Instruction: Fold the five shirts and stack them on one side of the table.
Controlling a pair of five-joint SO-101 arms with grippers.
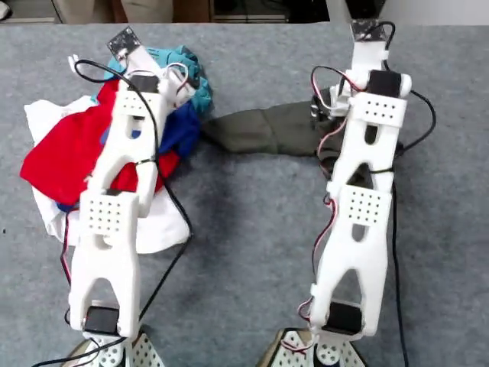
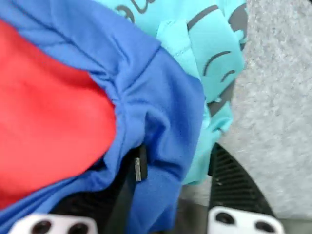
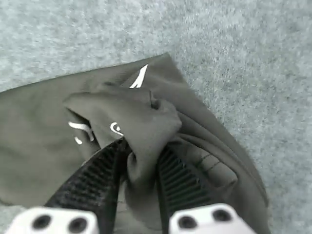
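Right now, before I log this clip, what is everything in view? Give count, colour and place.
red shirt: one, red, on top of the heap on the left arm's side
blue shirt: one, blue, in the heap against the red one
teal shirt: one, teal with dark print, at the heap's far edge
white shirt: one, white, under the heap
olive shirt: one, dark olive, lying between the heap and the right arm
table: one, grey covering
arms: two, white, side by side
left pincer: at the blue and teal cloth
right pincer: shut on a fold of the olive shirt
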